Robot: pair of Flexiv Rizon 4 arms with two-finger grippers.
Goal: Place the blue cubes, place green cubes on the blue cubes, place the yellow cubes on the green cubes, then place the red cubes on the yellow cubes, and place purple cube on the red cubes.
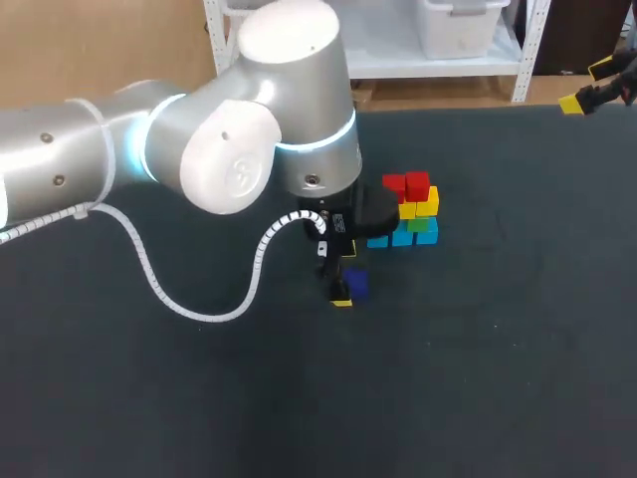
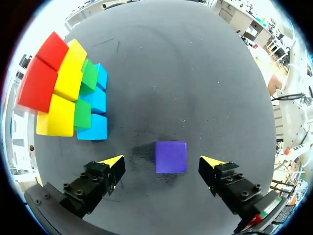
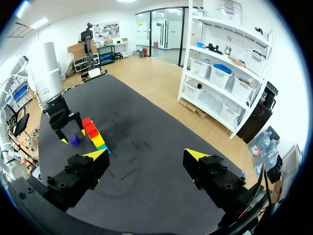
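My left gripper (image 2: 163,162) hangs wide open over the purple cube (image 2: 171,157), which lies on the table (image 2: 195,73) between the fingers, touching neither. The stack (image 2: 68,93) of blue, green, yellow and red cubes stands nearby. My right gripper (image 3: 146,155), also wide, is well apart.
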